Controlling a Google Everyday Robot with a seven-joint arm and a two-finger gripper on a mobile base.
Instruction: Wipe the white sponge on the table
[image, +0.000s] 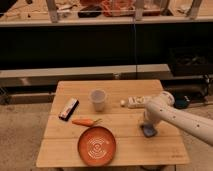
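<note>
In came the white arm from the right, its pincer (146, 125) low over the right side of the worktop (125, 152), right at the sponge (148, 132); spread or pinching, I could not tell. The sponge lay on the planks there. An orange plate (96, 145) sat at the near edge, a cup (98, 99) mid-table, a white bar (135, 102) far right, a carrot-shaped thing (84, 121) and a dark flat box (68, 108) left
</note>
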